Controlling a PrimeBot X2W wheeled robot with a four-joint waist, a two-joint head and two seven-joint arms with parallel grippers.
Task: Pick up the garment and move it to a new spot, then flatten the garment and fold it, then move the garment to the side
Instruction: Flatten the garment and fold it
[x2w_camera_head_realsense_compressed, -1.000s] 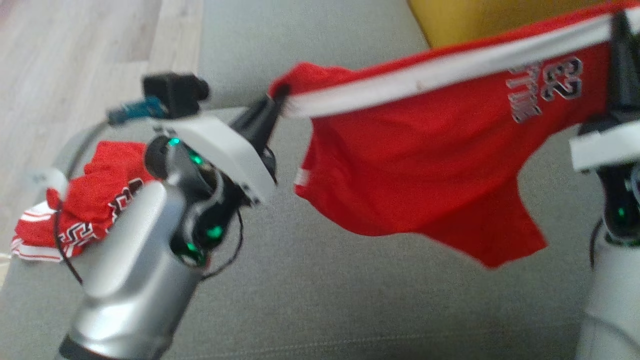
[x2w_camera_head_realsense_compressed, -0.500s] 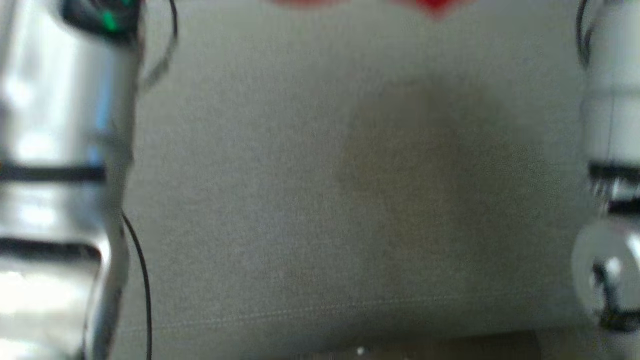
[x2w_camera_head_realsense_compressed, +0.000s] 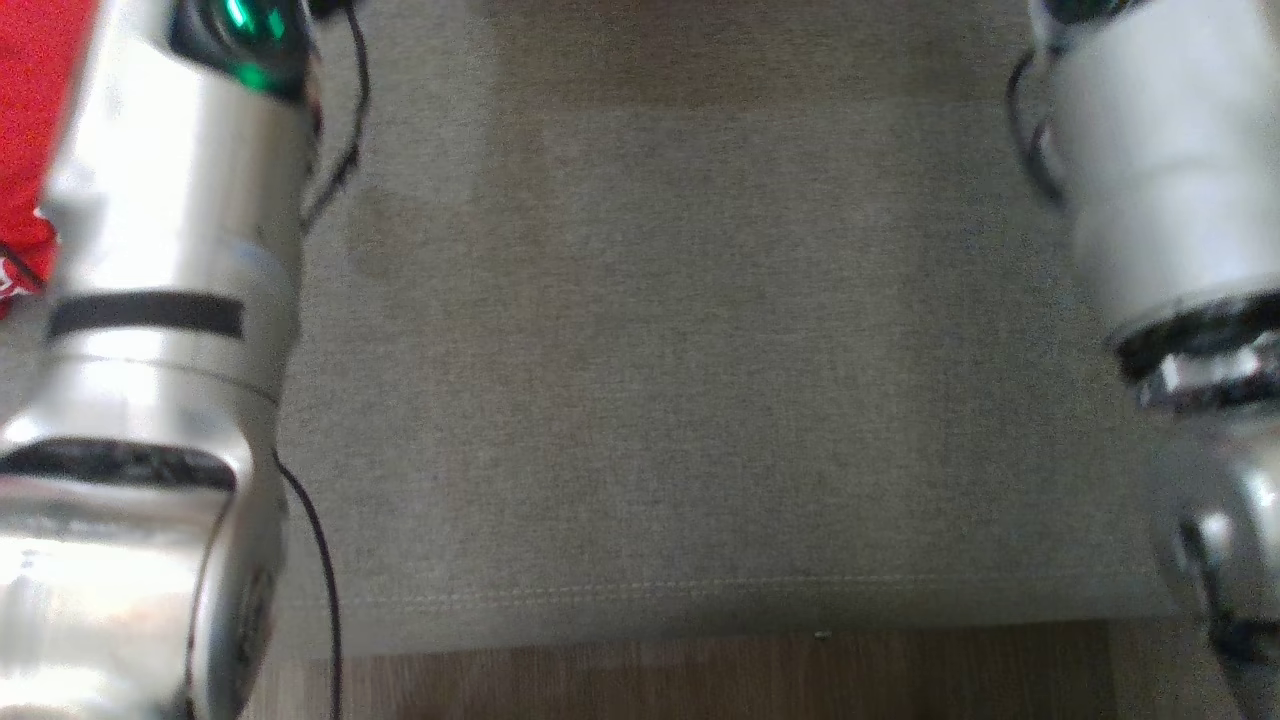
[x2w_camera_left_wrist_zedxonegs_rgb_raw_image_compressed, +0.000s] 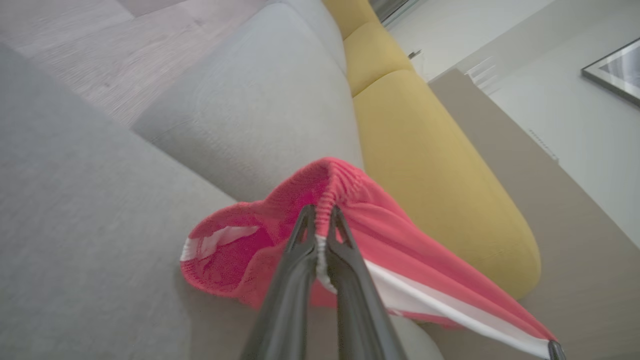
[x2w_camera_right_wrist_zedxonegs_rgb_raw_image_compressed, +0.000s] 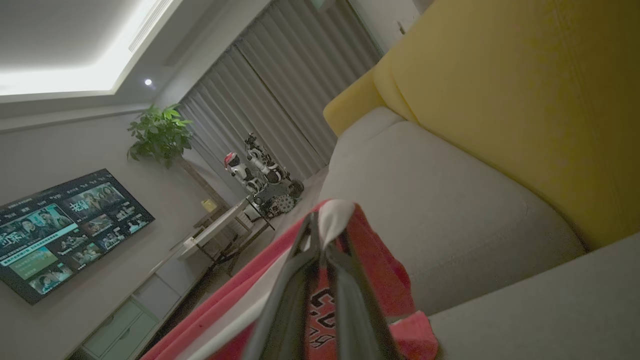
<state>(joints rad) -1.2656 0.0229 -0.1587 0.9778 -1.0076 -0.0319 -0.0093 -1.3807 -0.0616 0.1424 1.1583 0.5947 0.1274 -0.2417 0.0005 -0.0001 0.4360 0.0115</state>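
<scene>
The garment (x2w_camera_left_wrist_zedxonegs_rgb_raw_image_compressed: 400, 260) is red with a white stripe, stretched in the air between my two grippers above the grey sofa seat (x2w_camera_head_realsense_compressed: 680, 350). In the left wrist view my left gripper (x2w_camera_left_wrist_zedxonegs_rgb_raw_image_compressed: 322, 212) is shut on its bunched red edge. The tip of my right gripper (x2w_camera_left_wrist_zedxonegs_rgb_raw_image_compressed: 555, 347) pinches the far end of the stripe at the lower right. In the right wrist view my right gripper (x2w_camera_right_wrist_zedxonegs_rgb_raw_image_compressed: 320, 220) is shut on the white band, with the red cloth (x2w_camera_right_wrist_zedxonegs_rgb_raw_image_compressed: 380, 270) and its dark lettering hanging below. The head view has my left forearm (x2w_camera_head_realsense_compressed: 170, 300) and right forearm (x2w_camera_head_realsense_compressed: 1160, 180).
Another red piece of clothing (x2w_camera_head_realsense_compressed: 30, 120) lies at the head view's left edge. Yellow back cushions (x2w_camera_left_wrist_zedxonegs_rgb_raw_image_compressed: 430, 145) run behind the grey seat. The seat's front edge and wood floor (x2w_camera_head_realsense_compressed: 700, 680) are at the bottom. A television (x2w_camera_right_wrist_zedxonegs_rgb_raw_image_compressed: 65, 225), a plant (x2w_camera_right_wrist_zedxonegs_rgb_raw_image_compressed: 160, 132) and a second robot (x2w_camera_right_wrist_zedxonegs_rgb_raw_image_compressed: 265, 175) stand across the room.
The head camera has tipped down, from the stretched garment to the seat's front edge and my forearms. Both grips look unchanged.
</scene>
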